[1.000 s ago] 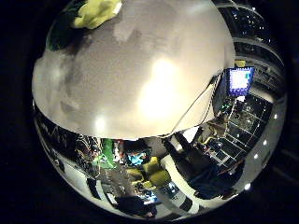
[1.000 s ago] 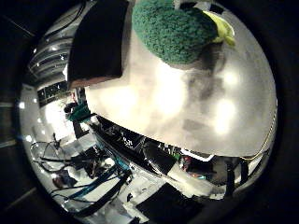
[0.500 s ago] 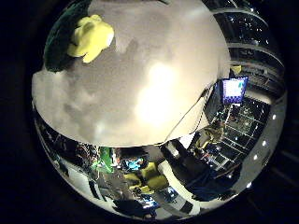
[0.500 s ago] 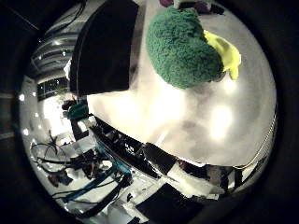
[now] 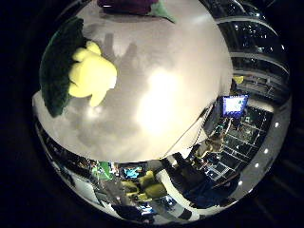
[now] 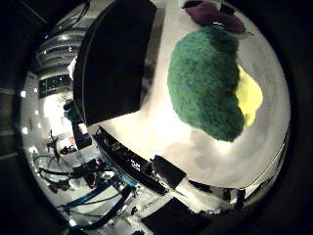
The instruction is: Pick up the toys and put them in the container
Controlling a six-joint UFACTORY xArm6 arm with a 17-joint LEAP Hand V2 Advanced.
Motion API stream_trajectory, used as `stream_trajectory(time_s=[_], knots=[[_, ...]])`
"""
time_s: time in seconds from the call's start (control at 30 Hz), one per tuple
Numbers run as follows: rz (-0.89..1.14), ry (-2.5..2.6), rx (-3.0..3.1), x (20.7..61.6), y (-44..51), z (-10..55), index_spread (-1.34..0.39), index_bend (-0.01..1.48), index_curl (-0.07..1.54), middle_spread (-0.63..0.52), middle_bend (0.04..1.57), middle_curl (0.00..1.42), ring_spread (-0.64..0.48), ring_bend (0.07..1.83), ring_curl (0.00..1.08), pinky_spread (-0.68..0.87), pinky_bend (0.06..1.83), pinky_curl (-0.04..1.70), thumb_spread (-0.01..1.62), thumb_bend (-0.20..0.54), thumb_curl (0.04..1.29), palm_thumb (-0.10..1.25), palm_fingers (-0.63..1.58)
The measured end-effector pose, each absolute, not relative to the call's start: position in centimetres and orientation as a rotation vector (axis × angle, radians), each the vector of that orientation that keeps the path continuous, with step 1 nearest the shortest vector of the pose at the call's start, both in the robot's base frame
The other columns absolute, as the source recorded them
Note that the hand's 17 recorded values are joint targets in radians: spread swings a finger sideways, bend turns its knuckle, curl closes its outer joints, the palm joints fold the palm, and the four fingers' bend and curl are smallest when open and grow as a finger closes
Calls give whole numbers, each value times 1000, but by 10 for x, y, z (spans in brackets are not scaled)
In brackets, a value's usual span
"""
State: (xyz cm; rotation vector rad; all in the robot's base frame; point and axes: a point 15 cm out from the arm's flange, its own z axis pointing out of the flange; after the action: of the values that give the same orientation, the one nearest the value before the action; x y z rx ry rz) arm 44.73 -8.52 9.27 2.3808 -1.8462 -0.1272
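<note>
The fuzzy green and yellow plush toy (image 6: pixel 208 93) lies on the glossy white table (image 5: pixel 156 99), beside the black boxy container (image 6: pixel 115 58); a purple toy (image 6: pixel 215 14) lies just beyond. The hand's fingers are not visible, so I cannot tell their state.

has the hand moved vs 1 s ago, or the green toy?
Yes, the hand. The green and yellow toy, black container and table shift together in view and keep their spacing; the purple toy newly appears.

Green-yellow plush toy (image 6: pixel 205 93) beside black container (image 6: pixel 112 58)
</note>
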Motion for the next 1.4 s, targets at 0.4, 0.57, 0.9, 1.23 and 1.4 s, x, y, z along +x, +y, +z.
stream_trajectory(time_s=[0.4, 0.57, 0.9, 1.23, 1.4], knots=[[-215, -1845, 2336, 447, -94, 54, -332, 167, 232, -77, 400, 371, -51, 526, 300, 234, 415, 289, 952, -25, 307, 602, 576], [-215, -1866, 2312, 442, -111, 55, -408, 265, 296, -182, 625, 474, -208, 869, 437, -238, 738, 386, 955, -26, 309, 622, 1348], [-62, -1979, 2303, 450, -156, 119, -244, 1087, 662, -126, 1203, 665, -183, 1309, 600, -243, 1224, 676, 964, 6, 346, 775, 1284], [-99, -1992, 2280, 422, -132, 232, -193, 1176, 673, -95, 1305, 644, -166, 1409, 598, -191, 1232, 842, 980, -16, 461, 990, 1210], [-63, -1941, 2387, 427, -63, 278, -189, 1186, 667, -90, 1318, 632, -165, 1420, 589, -186, 1200, 895, 981, -18, 483, 994, 1206]])
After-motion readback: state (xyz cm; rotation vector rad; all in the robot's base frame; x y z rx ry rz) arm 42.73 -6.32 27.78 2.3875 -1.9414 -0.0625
